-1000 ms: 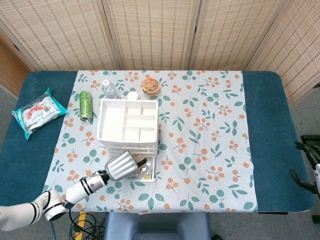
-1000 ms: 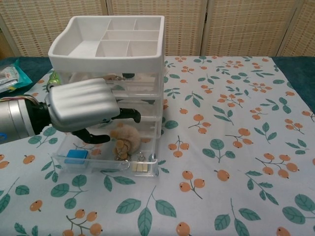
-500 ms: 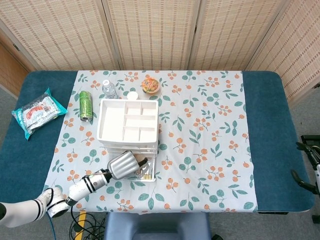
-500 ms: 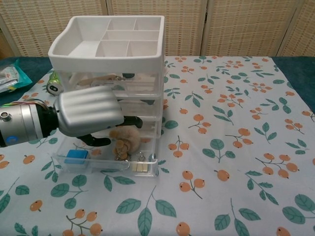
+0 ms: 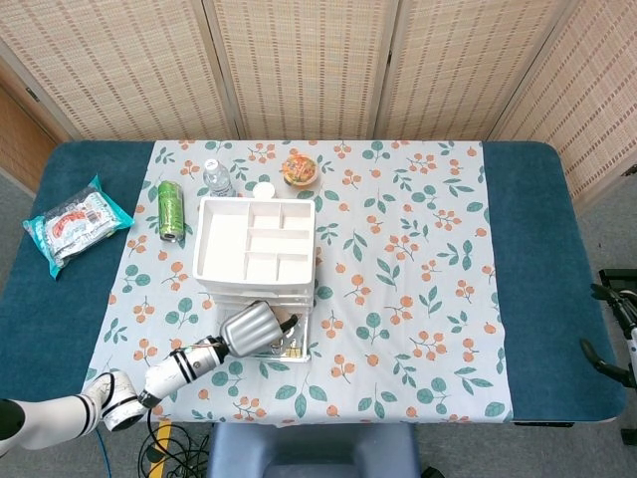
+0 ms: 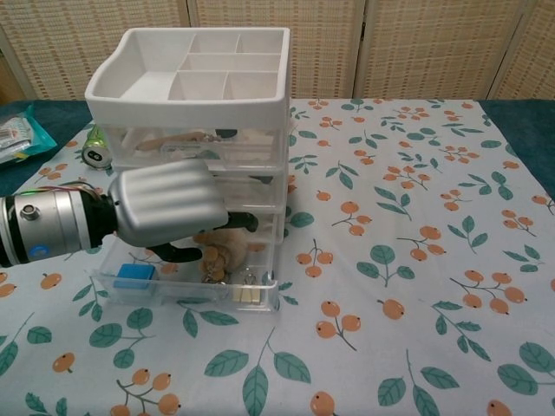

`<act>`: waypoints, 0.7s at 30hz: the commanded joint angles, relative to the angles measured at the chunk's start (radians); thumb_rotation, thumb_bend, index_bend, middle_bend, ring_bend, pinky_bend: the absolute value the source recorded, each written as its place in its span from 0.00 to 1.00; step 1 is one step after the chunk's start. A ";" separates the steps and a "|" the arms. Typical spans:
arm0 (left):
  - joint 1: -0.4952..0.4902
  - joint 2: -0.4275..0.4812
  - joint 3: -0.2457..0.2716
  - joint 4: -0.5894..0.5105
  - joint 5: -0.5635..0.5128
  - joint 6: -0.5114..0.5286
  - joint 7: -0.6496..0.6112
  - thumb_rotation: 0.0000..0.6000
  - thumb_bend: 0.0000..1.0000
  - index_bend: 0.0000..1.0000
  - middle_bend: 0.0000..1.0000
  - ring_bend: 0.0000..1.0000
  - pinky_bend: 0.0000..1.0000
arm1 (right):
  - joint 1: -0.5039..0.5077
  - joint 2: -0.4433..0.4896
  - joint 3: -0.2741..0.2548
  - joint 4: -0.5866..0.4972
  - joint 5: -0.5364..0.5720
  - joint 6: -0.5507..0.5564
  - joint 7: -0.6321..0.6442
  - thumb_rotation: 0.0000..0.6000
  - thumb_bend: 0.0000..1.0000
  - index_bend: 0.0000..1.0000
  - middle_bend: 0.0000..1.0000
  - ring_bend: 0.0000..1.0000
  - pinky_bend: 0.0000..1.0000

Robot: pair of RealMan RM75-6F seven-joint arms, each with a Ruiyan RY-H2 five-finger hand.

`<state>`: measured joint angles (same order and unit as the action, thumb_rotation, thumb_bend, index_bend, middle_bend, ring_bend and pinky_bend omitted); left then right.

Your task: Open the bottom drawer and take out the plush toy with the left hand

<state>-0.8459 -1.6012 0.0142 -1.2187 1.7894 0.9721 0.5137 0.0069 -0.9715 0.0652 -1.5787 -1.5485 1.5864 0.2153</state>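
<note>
A white stack of drawers (image 6: pixel 191 78) (image 5: pixel 255 244) stands on the flowered cloth, its clear bottom drawer (image 6: pixel 186 290) (image 5: pixel 302 349) pulled out toward me. In that drawer lies a tan plush toy (image 6: pixel 232 249), partly covered by my left hand (image 6: pixel 165 206) (image 5: pixel 249 326). The hand reaches into the drawer from the left, its fingers (image 6: pixel 243 221) arched over the toy and the thumb low at its left side. The toy still lies on the drawer floor. My right hand appears at the right edge of the head view.
A blue block (image 6: pixel 133 275) and small clips (image 6: pixel 249 290) share the drawer. Behind the stack are a green can (image 5: pixel 170 209), a bottle (image 5: pixel 217 176), a white cap (image 5: pixel 263 190) and a bowl (image 5: pixel 299 169). A snack packet (image 5: pixel 75 224) lies far left.
My left hand has slid right and deeper into the drawer, now covering more of the plush toy. The toy has not shifted.
</note>
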 commanded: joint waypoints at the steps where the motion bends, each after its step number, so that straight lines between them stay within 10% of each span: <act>1: -0.002 -0.007 -0.001 0.007 -0.007 -0.006 0.006 1.00 0.30 0.25 0.99 1.00 1.00 | -0.001 0.000 0.000 0.001 0.001 0.000 0.001 1.00 0.33 0.14 0.27 0.26 0.22; 21: -0.013 -0.049 0.017 0.066 -0.024 -0.010 0.008 1.00 0.30 0.33 0.99 1.00 1.00 | 0.002 -0.006 0.002 0.012 0.010 -0.012 0.009 1.00 0.33 0.14 0.27 0.26 0.22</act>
<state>-0.8586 -1.6496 0.0303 -1.1536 1.7647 0.9615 0.5224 0.0089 -0.9773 0.0676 -1.5670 -1.5382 1.5741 0.2238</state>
